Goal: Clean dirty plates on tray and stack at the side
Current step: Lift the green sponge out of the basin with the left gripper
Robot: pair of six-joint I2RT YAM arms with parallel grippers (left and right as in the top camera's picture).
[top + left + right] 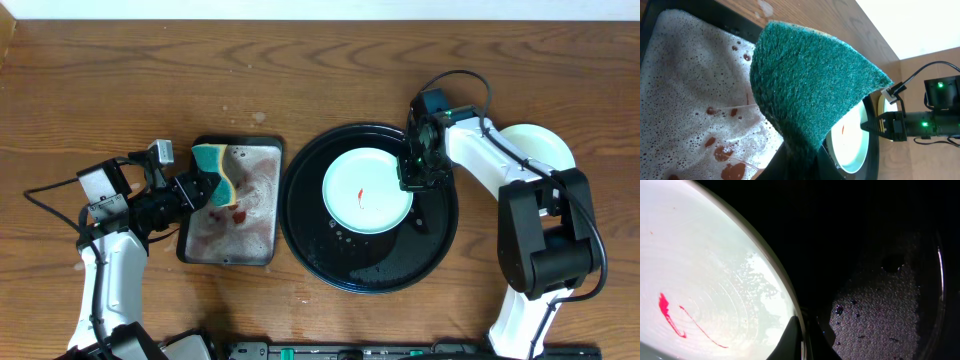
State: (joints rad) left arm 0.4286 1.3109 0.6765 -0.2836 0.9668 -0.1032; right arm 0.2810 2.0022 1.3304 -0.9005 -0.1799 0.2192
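A pale mint-white plate (365,195) with a red smear lies on the round black tray (372,268). My right gripper (413,172) is shut on the plate's right rim. In the right wrist view the rim sits pinched between the fingers (801,339), with the smeared plate (695,270) on the left and the wet tray (880,310) on the right. My left gripper (203,188) is shut on a green and yellow sponge (213,168) above the small grey tray. The sponge (810,85) fills the middle of the left wrist view. Another pale plate (540,143) lies on the table at the right, partly under my right arm.
The small rectangular grey tray (232,205) holds foamy water with red blots; it also shows in the left wrist view (685,90). It stands just left of the black tray. The wooden table (300,70) runs round them.
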